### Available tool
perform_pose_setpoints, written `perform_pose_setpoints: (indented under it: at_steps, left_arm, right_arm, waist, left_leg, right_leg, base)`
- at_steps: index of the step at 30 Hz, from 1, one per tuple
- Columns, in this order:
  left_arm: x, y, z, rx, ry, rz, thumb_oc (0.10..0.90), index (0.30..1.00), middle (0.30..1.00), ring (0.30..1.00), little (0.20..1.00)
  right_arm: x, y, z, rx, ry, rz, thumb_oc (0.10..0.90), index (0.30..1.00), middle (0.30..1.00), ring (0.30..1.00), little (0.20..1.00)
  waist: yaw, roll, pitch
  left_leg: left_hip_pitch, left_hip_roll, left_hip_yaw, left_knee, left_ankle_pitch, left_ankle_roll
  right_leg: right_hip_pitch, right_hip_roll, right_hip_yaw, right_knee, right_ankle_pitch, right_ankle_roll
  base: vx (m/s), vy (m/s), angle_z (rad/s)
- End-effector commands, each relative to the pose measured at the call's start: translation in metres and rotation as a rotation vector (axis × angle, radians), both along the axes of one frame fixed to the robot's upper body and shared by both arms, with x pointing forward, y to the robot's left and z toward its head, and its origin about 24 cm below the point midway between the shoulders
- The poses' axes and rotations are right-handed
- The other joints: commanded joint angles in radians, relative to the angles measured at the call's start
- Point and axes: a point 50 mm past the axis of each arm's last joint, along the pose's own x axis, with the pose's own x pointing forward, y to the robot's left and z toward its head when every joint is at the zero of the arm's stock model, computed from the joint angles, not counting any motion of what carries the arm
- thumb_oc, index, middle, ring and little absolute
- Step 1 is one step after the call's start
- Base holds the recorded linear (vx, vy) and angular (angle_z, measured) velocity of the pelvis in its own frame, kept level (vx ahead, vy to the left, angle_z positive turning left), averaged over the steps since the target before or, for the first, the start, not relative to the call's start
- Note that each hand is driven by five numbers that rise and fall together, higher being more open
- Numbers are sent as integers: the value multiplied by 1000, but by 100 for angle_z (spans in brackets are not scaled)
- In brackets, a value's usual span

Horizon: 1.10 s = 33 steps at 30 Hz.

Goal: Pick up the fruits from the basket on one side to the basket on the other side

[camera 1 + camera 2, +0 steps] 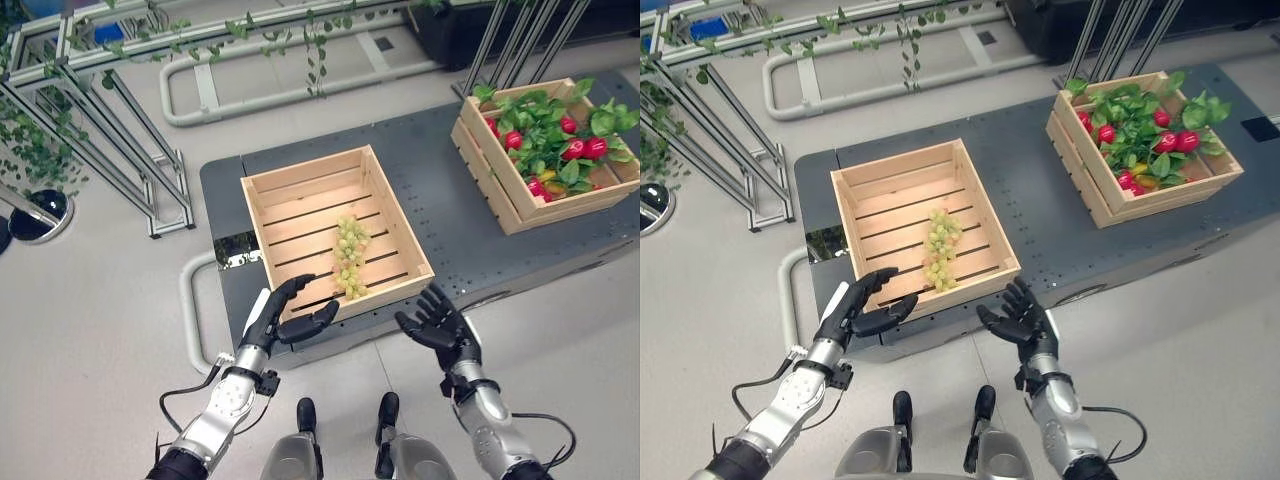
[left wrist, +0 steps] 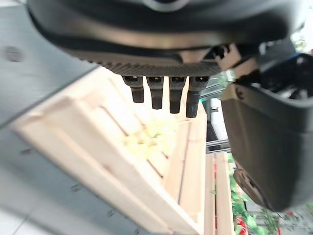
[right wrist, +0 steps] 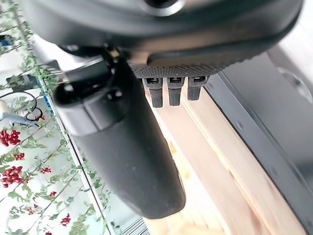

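A bunch of green grapes (image 1: 349, 258) lies on the slats of the near wooden crate (image 1: 275, 186), toward its front right. A second wooden crate (image 1: 492, 170) at the far right holds red fruits (image 1: 583, 149) among green leaves. My left hand (image 1: 283, 315) hovers open just before the near crate's front left edge, holding nothing. My right hand (image 1: 436, 321) is open too, below the crate's front right corner, palm facing inward and bare. In the left wrist view the grapes (image 2: 151, 134) show pale past the fingers (image 2: 156, 95).
Both crates stand on a dark grey platform (image 1: 440, 190) with a rounded front edge. Metal frames with trailing vines (image 1: 90, 100) stand on the floor to the left and behind. A white rail loop (image 1: 190, 300) runs beside the platform's left side.
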Motion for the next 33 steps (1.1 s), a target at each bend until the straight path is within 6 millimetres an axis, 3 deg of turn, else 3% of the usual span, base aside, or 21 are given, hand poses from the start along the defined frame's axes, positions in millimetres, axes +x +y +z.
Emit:
perform_pose_setpoints:
  at_steps: [1,5,15,23,33]
  left_arm:
    - [23,1,83,-60,-465,33,800,900,900,900,900]
    - [40,9,110,-74,-599,201,800,900,900,900,900]
    - [74,3,171,-52,-728,325,800,900,900,900,900]
    - [105,4,207,4,-699,410,800,900,900,900,900]
    - [116,-6,235,51,-721,449,800,900,900,900,900]
  right_arm:
    - [13,10,41,24,-239,14,800,900,900,900,900]
    - [25,20,53,11,-280,41,800,900,900,900,900]
    - [55,27,90,-50,-367,70,800,900,900,900,900]
    - [70,37,116,-76,-428,91,800,900,900,900,900]
    - [79,43,128,-98,-450,119,800,900,900,900,900]
  waist:
    - [-29,-10,-10]
    - [-37,0,40]
    - [-67,-2,162]
    - [-96,-17,162]
    - [-113,-39,162]
  left_leg:
    - [-57,-5,-59,50,-43,-2]
    - [-101,-20,-80,45,-38,-4]
    - [-265,-33,-62,184,-52,-11]
    - [-440,-32,-21,243,-54,-7]
    - [-557,-23,9,293,-63,-4]
  right_leg:
    - [-27,-72,-6,151,-133,13]
    - [-100,-74,1,202,-147,12]
    - [-269,-69,26,360,-190,-9]
    - [-451,-61,45,431,-201,-10]
    - [-562,-49,51,458,-198,-11]
  base:
    - [-26,46,-5]
    - [-56,46,3]
    - [-63,29,1]
    - [-32,17,-2]
    - [-16,13,-4]
